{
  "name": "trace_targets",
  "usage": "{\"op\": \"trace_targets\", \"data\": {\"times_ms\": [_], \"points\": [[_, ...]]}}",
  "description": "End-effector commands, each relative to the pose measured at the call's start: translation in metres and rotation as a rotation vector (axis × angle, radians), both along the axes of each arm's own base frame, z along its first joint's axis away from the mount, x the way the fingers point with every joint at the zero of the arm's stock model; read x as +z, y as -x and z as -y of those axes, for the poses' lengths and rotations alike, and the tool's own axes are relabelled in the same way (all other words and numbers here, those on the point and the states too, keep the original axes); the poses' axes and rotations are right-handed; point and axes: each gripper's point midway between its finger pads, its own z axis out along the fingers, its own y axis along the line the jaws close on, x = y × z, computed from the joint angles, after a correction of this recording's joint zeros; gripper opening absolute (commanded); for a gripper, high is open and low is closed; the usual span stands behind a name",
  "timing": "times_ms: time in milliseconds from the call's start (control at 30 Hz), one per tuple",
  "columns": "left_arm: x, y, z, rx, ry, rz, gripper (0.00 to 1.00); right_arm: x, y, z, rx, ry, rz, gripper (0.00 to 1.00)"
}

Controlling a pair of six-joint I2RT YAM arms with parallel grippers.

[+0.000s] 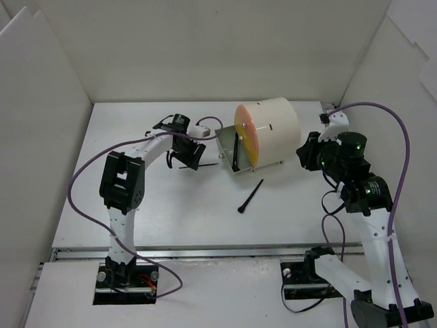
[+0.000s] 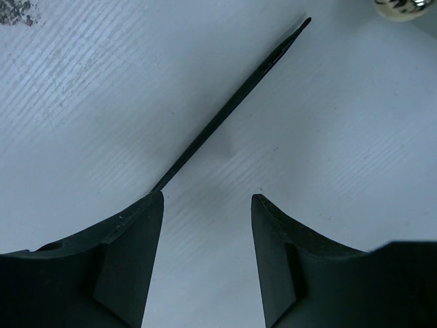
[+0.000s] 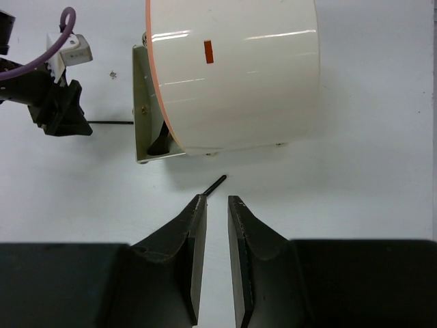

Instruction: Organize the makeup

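**Q:** How far is the sorting judged to be?

**A:** The table [image 1: 171, 225] is shown from above; the cream cylinder [image 1: 273, 126] is set at its far middle, orange face turned leftward; a drawer [image 3: 141, 102] is pulled out there, and a dark item [image 1: 235, 154] is seen lodged inside; a start is judged to be made, no more.

**Q:** What is left to be done?

**A:** Two pieces are seen outside the drawer. The left gripper [image 2: 207, 198] is about half open and held low, just left of the drawer; a thin black brush [image 2: 232, 102] is shown running out from beside one fingertip, not clamped. The right gripper [image 3: 213, 199] is drawn narrow, nothing between its fingers, near the cylinder's right side. A second black brush [image 1: 250, 197] is left loose in front of the drawer, apart from both grippers; no other cosmetics can be made out.
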Motion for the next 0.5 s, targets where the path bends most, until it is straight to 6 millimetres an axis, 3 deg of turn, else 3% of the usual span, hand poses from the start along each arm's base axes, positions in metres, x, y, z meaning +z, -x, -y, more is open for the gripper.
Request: {"op": "trace_targets", "data": {"times_ms": [0, 333, 467], "points": [[0.028, -0.029, 0.005, -0.071, 0.032, 0.118, 0.49, 0.027, -0.004, -0.001, -0.002, -0.011, 0.105, 0.17], [0.009, -0.043, -0.002, -0.062, -0.036, 0.118, 0.47, 0.025, 0.001, 0.000, -0.007, -0.015, 0.104, 0.17], [-0.004, -0.034, -0.001, -0.074, -0.053, 0.086, 0.44, 0.024, -0.001, 0.001, -0.012, -0.014, 0.098, 0.17]]}}
